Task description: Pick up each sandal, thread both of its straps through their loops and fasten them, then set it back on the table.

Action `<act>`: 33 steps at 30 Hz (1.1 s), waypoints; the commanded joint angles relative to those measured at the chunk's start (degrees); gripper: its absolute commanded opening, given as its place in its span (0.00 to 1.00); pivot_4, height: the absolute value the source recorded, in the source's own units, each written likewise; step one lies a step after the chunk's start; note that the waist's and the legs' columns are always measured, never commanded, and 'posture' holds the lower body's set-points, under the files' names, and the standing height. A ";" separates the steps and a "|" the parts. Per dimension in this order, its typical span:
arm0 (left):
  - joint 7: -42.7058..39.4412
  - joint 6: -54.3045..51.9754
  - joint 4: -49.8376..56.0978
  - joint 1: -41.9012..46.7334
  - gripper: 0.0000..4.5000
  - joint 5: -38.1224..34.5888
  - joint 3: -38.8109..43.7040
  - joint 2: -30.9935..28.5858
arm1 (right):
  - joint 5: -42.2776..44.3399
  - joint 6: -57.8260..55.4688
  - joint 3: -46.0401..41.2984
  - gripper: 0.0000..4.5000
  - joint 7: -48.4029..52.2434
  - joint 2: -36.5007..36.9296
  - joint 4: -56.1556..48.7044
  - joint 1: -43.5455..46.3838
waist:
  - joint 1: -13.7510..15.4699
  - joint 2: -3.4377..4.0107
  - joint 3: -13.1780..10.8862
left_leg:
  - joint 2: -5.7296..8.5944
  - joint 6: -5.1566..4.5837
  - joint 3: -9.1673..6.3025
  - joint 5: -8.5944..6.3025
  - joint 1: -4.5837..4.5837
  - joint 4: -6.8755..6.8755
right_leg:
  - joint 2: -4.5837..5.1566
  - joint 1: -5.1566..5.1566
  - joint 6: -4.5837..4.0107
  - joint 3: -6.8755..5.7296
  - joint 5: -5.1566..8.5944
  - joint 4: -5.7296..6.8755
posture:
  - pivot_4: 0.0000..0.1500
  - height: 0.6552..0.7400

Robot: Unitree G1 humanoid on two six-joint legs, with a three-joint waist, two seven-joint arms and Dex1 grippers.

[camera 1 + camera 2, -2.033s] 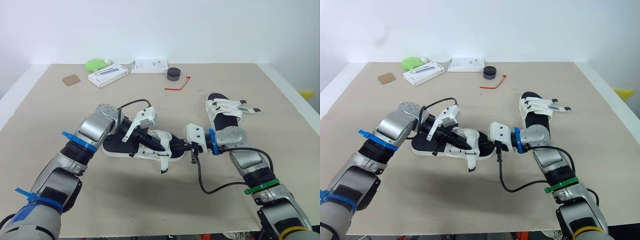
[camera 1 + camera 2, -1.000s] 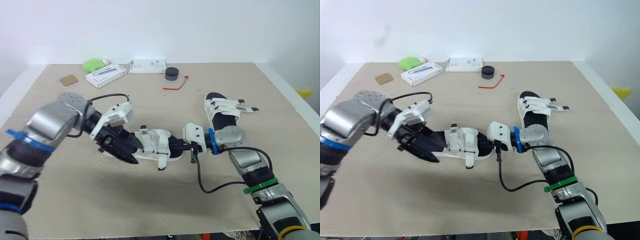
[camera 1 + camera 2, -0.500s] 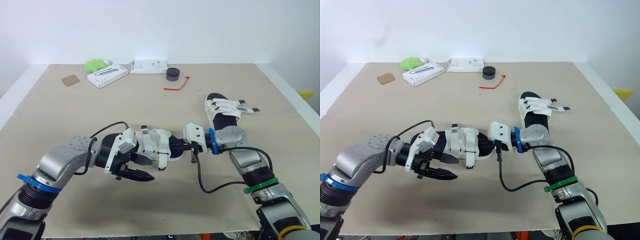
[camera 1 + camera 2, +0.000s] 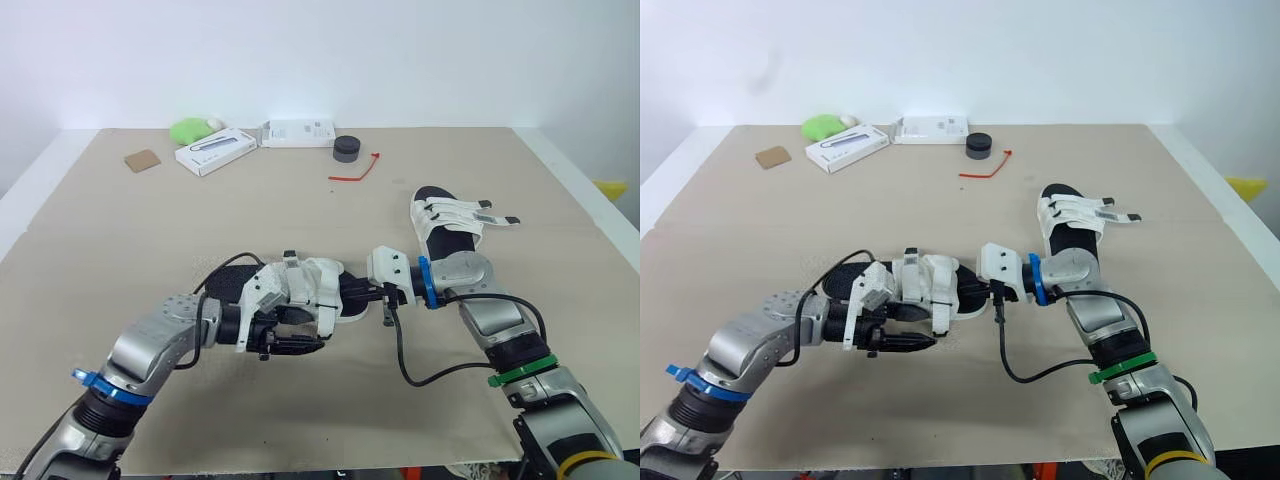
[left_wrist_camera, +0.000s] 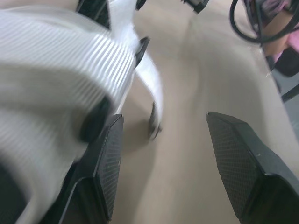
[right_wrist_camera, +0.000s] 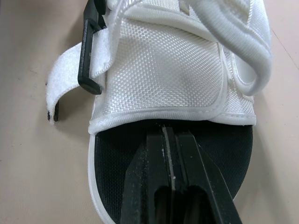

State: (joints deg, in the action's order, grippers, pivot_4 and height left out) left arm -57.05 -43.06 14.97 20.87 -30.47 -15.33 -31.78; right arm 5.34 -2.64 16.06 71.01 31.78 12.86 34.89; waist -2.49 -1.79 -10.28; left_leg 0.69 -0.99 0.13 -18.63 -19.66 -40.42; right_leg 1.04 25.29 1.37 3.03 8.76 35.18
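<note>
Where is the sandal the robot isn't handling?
In the head views, the spare sandal lies on the table at the robot's right, just beyond the right gripper, which rests shut on the other sandal.

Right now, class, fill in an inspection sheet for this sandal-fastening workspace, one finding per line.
Surface: tan table.
Job's things: near sandal, strap hanging loose; far sandal lying on the table.
Clutter: green lump, white boxes, black puck, red tie, brown card, along the far side.
Pincers: left pincer open beside the loose strap; right pincer shut on near sandal's sole.
Cables: black cable looping under right arm.
Surroundings: white wall.
</note>
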 commanded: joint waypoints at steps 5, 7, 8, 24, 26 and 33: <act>-2.24 -0.29 0.46 1.31 0.65 -1.19 -0.73 1.28 | -1.33 -0.48 1.09 0.00 0.86 0.86 0.26 -0.10 | 0.00 0.00 0.00 | 0.00 0.00 -0.01 0.00 0.00 0.00 | 0.00 0.00 0.00 0.00 0.00 0.00 | 1.00 1.00; -2.17 -0.42 -0.26 1.78 0.65 -0.80 -0.78 2.01 | -1.35 -0.51 1.05 0.00 0.82 0.90 0.27 -0.07 | 0.00 0.00 0.00 | 0.01 0.00 -0.01 0.00 0.00 0.00 | 0.01 -0.01 0.00 -0.01 0.00 0.00 | 1.00 1.00; -2.43 -0.91 -0.49 1.99 0.65 -0.94 -0.92 2.29 | -1.35 -0.54 1.04 0.00 0.79 0.91 0.29 -0.07 | 0.00 0.00 0.00 | 0.01 0.00 -0.01 0.00 0.00 0.00 | 0.00 -0.01 0.00 -0.01 0.00 0.00 | 1.00 1.00; -5.30 -4.37 -0.60 0.36 0.01 -2.15 -0.88 0.25 | -1.35 -0.83 0.85 0.00 0.57 0.93 0.42 0.11 | -0.02 0.00 0.00 | 0.00 0.00 0.00 0.01 0.06 0.00 | -0.02 -0.05 0.10 0.00 0.04 -0.01 | 1.00 1.00; -6.40 -4.34 0.32 -0.56 0.01 -2.67 -0.95 -1.11 | -1.36 -0.86 0.87 0.00 0.61 0.94 0.43 0.15 | -0.02 0.00 0.00 | -0.01 0.00 -0.01 0.00 0.05 0.00 | -0.01 -0.05 0.07 0.00 0.04 -0.01 | 1.00 1.00; -11.17 -3.71 6.64 -6.43 0.01 -5.24 -0.87 -6.64 | -1.40 -0.72 0.88 0.00 0.84 1.00 0.83 0.39 | -0.04 0.01 0.00 | 0.00 -0.01 0.00 0.00 0.04 0.01 | 0.01 -0.04 0.14 -0.01 0.10 -0.02 | 1.00 1.00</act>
State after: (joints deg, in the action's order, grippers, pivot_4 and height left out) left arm -66.28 -47.18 18.86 15.43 -34.24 -16.31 -37.42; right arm 5.37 -2.74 16.16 71.49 31.88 12.82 35.11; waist -2.53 -1.79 -10.28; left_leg 0.68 -1.00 0.12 -18.64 -19.61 -40.41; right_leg 1.05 25.26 1.62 3.02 8.95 35.16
